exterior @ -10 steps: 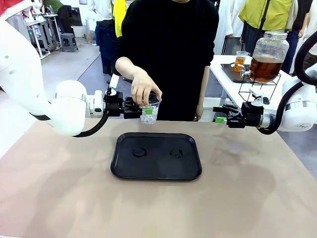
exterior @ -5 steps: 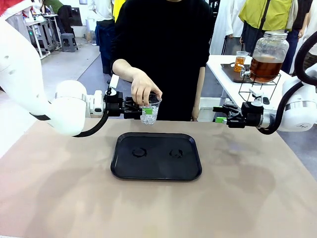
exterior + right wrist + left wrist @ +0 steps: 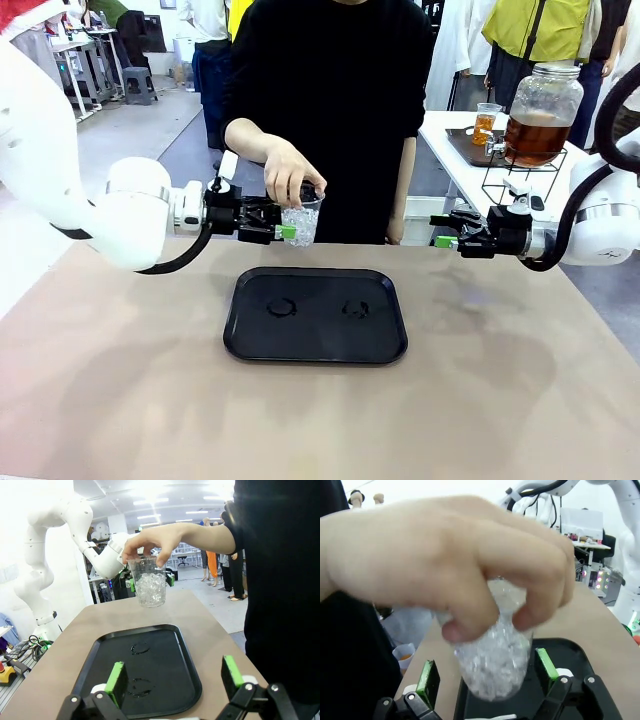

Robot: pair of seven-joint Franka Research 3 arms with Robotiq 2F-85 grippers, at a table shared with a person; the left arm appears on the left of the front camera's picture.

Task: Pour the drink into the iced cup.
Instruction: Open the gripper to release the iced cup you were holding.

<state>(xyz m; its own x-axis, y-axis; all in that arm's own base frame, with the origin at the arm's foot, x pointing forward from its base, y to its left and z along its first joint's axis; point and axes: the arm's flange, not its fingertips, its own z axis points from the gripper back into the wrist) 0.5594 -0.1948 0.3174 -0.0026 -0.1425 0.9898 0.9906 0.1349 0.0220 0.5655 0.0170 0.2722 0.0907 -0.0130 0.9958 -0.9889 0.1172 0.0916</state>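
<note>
There were one clear plastic cup of ice (image 3: 300,223), one black rectangular tray (image 3: 316,316), and two claws: left (image 3: 283,222), right (image 3: 441,231).

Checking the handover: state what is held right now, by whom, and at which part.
The person's hand holds the iced cup from above by its rim. The left gripper is open around its lower body; the right gripper holds nothing.

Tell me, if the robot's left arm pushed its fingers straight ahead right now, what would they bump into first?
Probably the iced cup. The left gripper stands open with a green pad on either side of the cup, which the person's hand grips from above, so the cup lies directly ahead.
</note>
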